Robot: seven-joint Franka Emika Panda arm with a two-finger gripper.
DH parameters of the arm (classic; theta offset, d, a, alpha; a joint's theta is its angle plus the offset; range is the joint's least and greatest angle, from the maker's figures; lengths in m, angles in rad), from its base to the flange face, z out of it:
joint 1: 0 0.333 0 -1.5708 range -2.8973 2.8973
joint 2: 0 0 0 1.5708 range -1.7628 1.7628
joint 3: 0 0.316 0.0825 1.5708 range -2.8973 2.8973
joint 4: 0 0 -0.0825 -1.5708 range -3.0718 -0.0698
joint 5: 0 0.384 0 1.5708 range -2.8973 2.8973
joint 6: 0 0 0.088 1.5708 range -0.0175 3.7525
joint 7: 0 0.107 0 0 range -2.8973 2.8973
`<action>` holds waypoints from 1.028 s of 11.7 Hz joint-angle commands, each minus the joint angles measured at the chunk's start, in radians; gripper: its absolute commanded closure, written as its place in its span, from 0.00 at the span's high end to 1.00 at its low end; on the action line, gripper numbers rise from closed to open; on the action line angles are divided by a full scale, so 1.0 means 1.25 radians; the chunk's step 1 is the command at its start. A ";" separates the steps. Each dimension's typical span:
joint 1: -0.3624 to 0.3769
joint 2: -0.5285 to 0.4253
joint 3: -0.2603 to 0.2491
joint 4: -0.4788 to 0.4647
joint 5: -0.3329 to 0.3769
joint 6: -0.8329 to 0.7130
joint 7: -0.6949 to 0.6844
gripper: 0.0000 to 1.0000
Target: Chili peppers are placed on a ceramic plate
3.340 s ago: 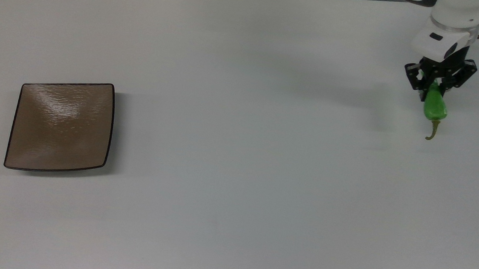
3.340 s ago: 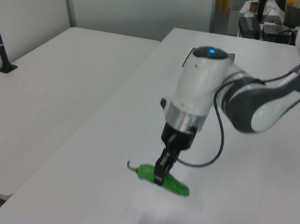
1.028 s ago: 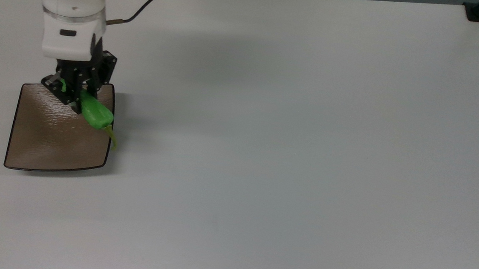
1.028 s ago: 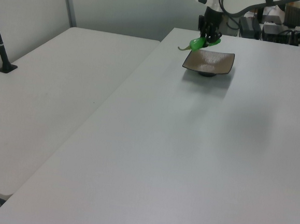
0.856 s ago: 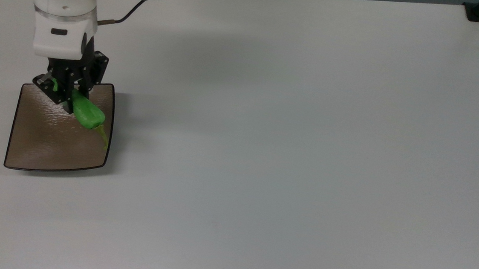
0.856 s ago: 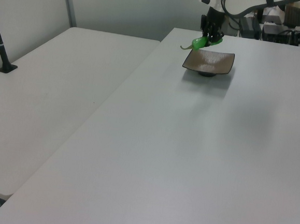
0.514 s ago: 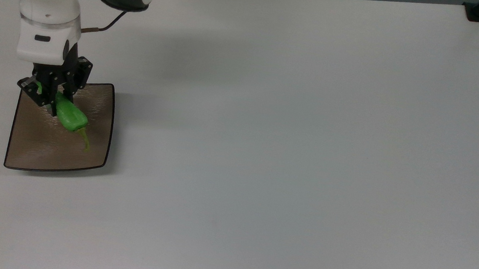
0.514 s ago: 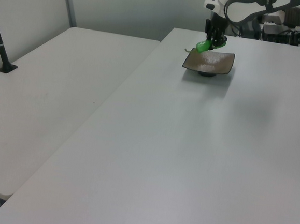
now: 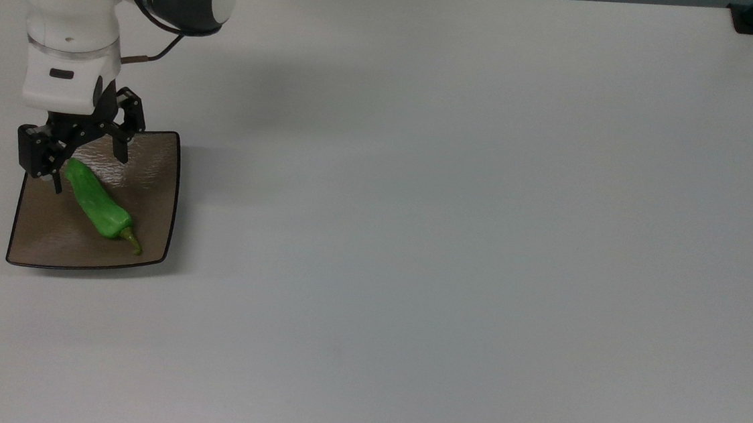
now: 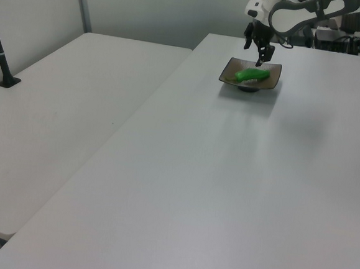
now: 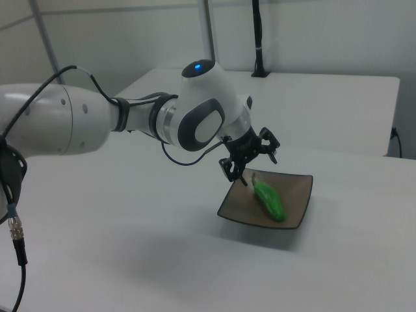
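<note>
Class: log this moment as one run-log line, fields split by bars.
pepper: lying on plate | gripper: open, above plate's far edge in the top view, not touching pepper | stage: placed

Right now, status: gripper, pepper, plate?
Gripper open, above the plate's far edge in the top view. Chili pepper lying on the ceramic plate, free of the fingers. Nothing in the way.
</note>
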 commanded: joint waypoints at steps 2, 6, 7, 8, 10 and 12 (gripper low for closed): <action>0.026 -0.050 0.007 -0.018 0.034 -0.077 0.084 1.00; 0.044 -0.120 0.088 -0.035 0.035 -0.230 0.398 1.00; 0.043 -0.150 0.110 -0.035 0.034 -0.294 0.473 1.00; 0.044 -0.179 0.126 -0.035 0.034 -0.355 0.505 1.00; 0.060 -0.242 0.137 -0.036 0.035 -0.473 0.552 1.00; 0.096 -0.282 0.139 -0.038 0.039 -0.526 0.688 1.00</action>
